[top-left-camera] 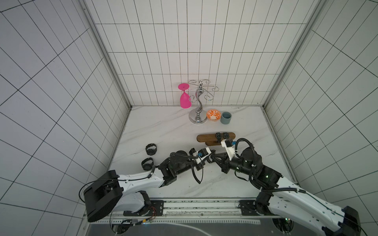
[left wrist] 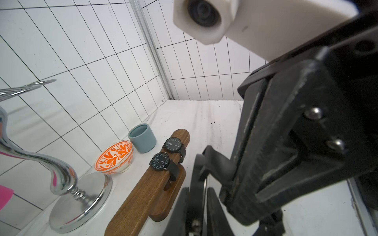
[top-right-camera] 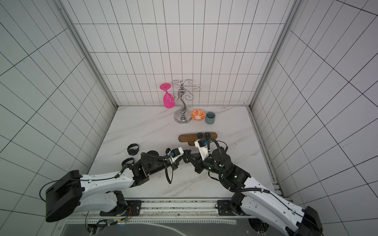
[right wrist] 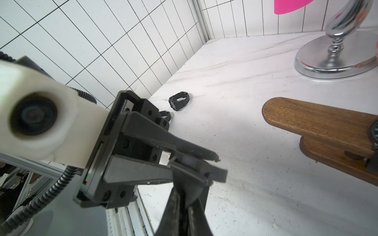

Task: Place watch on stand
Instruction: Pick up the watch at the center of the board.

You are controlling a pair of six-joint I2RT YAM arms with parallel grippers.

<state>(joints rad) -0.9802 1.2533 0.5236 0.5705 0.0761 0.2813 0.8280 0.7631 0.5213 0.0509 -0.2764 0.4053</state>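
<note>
- Watch [left wrist: 197, 177] sits between both grippers, on the near side of the stand [top-left-camera: 206, 138]; right gripper [right wrist: 187, 190] is clamped on its strap.
- Left gripper [right wrist: 222, 166] flanks the same strap; whether it presses, I cannot tell.
- Two loose watches [top-left-camera: 151, 148] lie on the table [top-left-camera: 163, 130], leftward.
- Two mounted watches [top-left-camera: 218, 135] ride the stand.
- Behind: bowl [top-left-camera: 213, 115], cup [top-left-camera: 226, 118], chrome rack [top-left-camera: 198, 116].

Bright even light, soft shadows, fisheye edges.
</note>
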